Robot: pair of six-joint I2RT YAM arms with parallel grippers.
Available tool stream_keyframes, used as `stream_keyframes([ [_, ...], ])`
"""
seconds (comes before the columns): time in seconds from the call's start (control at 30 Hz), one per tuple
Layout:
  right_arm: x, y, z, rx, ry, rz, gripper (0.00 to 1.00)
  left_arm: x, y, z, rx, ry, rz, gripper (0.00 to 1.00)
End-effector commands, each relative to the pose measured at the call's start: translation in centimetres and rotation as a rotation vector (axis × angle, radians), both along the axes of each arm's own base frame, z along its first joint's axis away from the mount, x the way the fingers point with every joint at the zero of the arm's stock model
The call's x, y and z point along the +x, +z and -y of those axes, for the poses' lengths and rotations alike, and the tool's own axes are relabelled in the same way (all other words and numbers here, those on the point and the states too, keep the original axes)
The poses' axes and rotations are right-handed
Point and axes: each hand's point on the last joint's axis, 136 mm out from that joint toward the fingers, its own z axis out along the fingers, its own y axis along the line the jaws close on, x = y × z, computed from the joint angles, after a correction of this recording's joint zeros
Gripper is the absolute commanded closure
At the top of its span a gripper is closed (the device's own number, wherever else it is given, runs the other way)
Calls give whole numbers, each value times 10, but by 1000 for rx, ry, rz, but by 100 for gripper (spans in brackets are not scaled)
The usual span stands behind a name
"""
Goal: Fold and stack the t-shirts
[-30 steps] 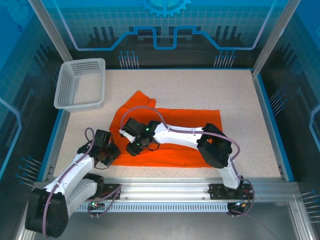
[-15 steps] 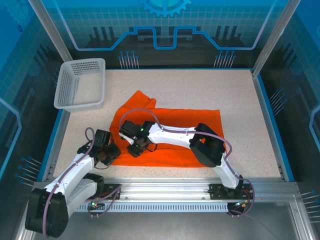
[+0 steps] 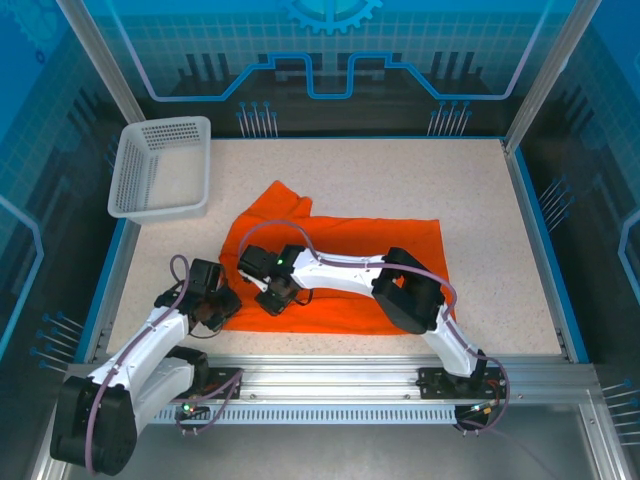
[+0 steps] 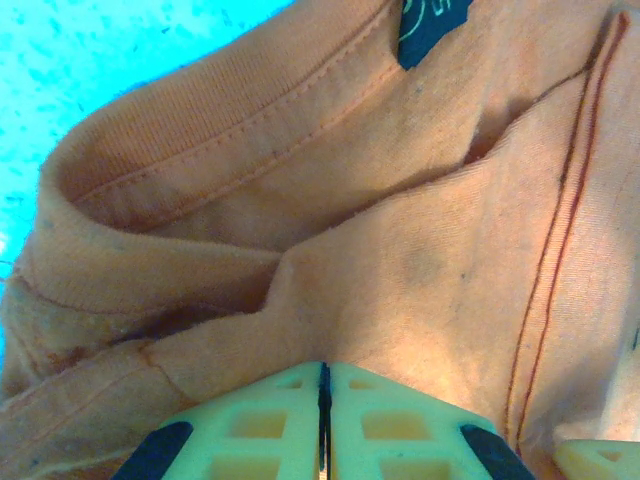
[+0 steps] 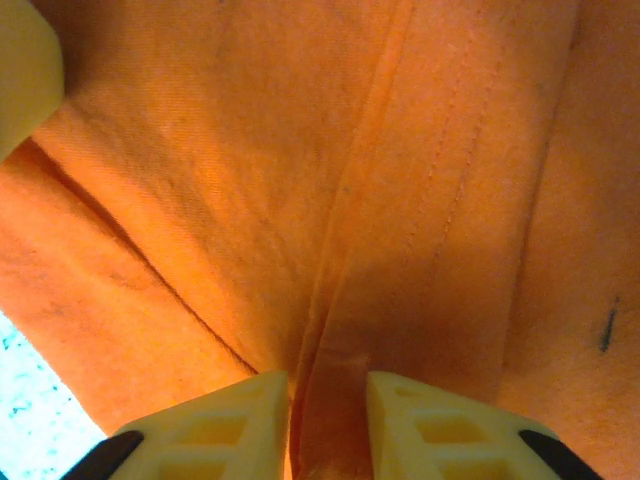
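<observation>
The bright orange t-shirt (image 3: 400, 240) lies spread across the middle of the table. My left gripper (image 3: 222, 308) sits at the shirt's lower left edge. In the left wrist view its jaws (image 4: 323, 368) are pressed together, with fabric of the t-shirt (image 4: 400, 250) under the tips, just below the collar and its dark label (image 4: 430, 20). My right gripper (image 3: 275, 300) rests on the shirt close to the left one. Its two fingers (image 5: 328, 385) stand a little apart, closing over a fold of the t-shirt (image 5: 250, 150).
A white perforated basket (image 3: 160, 165) stands at the table's back left corner. The speckled tabletop (image 3: 400, 175) runs bare behind and to the right of the shirt. Blue rails edge the table on both sides.
The right arm's elbow has swung left and its gripper has lowered onto the shirt, its fingers drawing closer around the fold. The left arm has not moved.
</observation>
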Motion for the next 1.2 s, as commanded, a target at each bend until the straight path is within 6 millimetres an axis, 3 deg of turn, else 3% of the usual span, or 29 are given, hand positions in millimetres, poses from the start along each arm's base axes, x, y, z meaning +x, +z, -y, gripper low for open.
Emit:
stream_keyframes([
  [0.0,-5,2,-3,-16,8,4,78,-3,-4,1,-12,-17,-11,90],
  [0.4,6,11,2,79,-51,-45,96,-5,-6,-1,7,-23,-14,91],
  [0.83,30,24,17,228,-160,-152,100,-8,-9,-9,59,-32,-24,92],
  [1.17,53,16,35,291,-283,-248,100,-9,-10,-11,68,-33,-26,92],
])
